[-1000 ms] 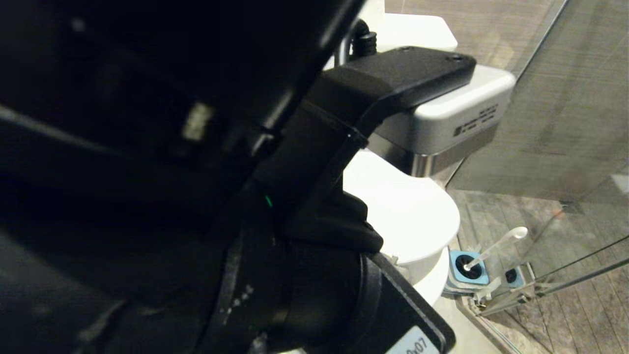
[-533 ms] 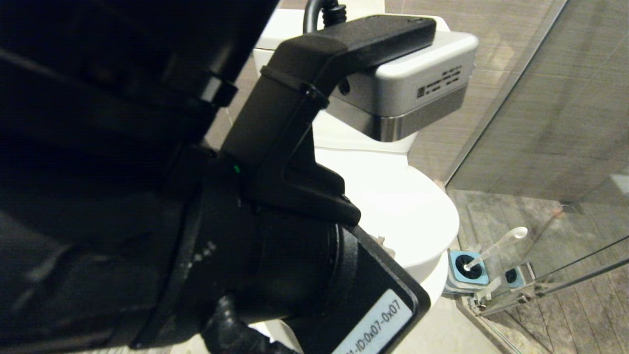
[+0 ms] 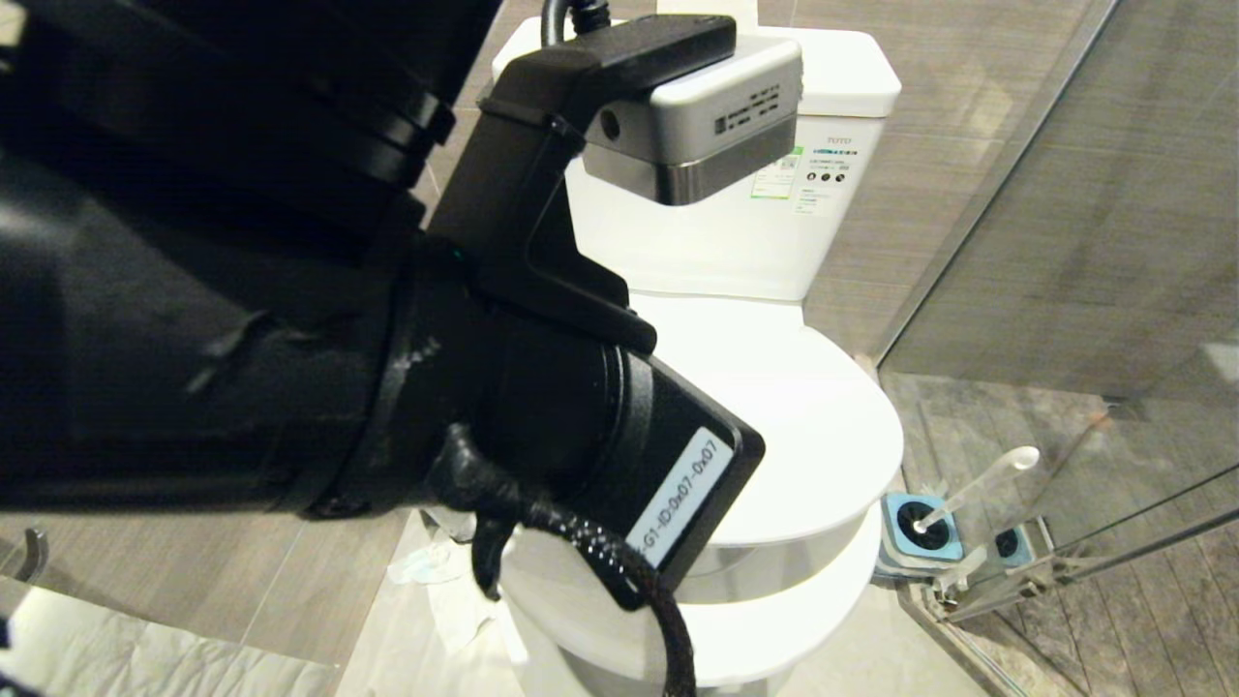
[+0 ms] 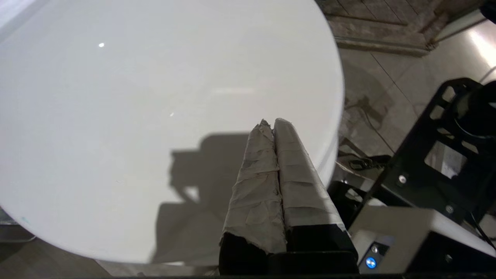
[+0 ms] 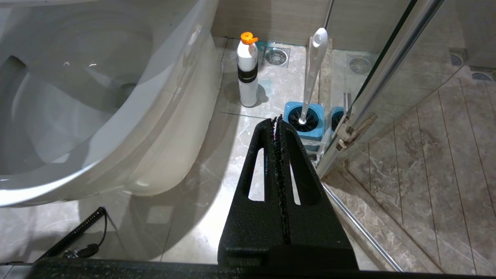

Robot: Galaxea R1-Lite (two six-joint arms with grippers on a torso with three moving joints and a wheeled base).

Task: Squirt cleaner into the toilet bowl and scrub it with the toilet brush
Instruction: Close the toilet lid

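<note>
Over the closed toilet lid [image 4: 155, 116], your left claw [image 4: 271, 126] hovers with its taped fingers pressed together, holding nothing.

You need that lid raised before any cleaner goes in, so hook the fingertips under its front edge instead of pushing down on the glossy top. The toilet bowl [image 3: 774, 620] is white, shiny ceramic, with a boxy tank [image 3: 736, 232] behind. The toilet brush [image 5: 312, 77] stands upright in its blue holder [image 5: 306, 116] on the floor beside the bowl, slim white handle leaning by the glass door [image 5: 387, 69]. An orange-capped white cleaner bottle [image 5: 247, 73] stands near it. Your right claw [image 5: 278, 124] is low, closed and empty.
</note>
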